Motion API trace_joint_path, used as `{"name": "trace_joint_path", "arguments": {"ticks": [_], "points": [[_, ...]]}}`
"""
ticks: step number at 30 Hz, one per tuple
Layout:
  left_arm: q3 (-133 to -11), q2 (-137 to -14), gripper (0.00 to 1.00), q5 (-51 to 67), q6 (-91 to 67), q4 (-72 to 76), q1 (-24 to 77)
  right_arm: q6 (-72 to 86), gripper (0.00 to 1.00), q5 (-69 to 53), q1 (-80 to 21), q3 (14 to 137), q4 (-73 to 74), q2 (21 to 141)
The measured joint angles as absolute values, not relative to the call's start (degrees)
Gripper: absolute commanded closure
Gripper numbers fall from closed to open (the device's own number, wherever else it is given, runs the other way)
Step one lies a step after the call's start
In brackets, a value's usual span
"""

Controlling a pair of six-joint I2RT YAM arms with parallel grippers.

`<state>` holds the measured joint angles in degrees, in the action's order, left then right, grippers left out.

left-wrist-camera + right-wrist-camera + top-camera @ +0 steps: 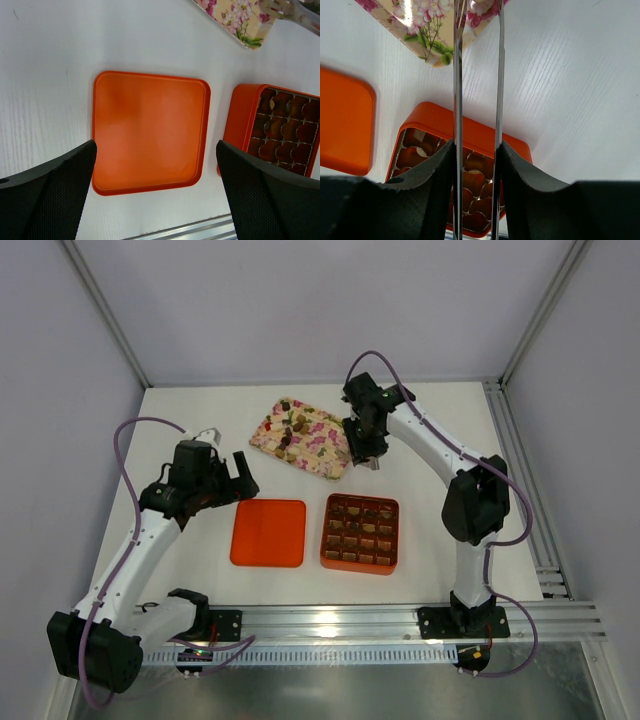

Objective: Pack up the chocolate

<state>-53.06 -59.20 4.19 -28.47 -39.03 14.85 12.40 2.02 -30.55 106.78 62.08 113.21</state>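
White tabletop (440, 420) fills the walled cell. Nearest lie two containers side by side, apart. The flat orange square plastic lid (150, 132) sits upturned with nothing in it. The left gripper (156, 145) hovers above it with its jaws spread wide, holding nothing. Right of the lid, the orange square gridded box (360, 568) has brown cells; I cannot tell whether any cell is vacant.

Farther back, the pink floral rectangular tray (325, 445) carries a small cluster of loose chocolate lumps (290, 430). Packing looks unfinished, with those lumps and the lid left. Over the tray's near right corner, the right gripper (476, 150) clamps thin metal tongs (458, 90), blades narrow; their tips are out of view.
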Motion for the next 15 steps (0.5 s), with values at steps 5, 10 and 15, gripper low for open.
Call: {"name": "trace_joint_path", "arguments": {"ticks": [5, 10, 15], "points": [[-53.06, -59.20, 0.00, 4.19, -28.47, -39.00, 14.85, 12.38, 0.58, 0.43, -30.50, 106.74, 61.84, 113.91], [-53.06, -59.20, 0.00, 4.19, -28.47, -39.00, 14.85, 12.36, 0.59, -1.39, -30.50, 106.74, 61.63, 114.06], [-53.06, -59.20, 0.00, 4.19, -28.49, -39.00, 14.85, 12.29, 0.59, -1.87, -30.50, 106.74, 61.60, 114.06]]}}
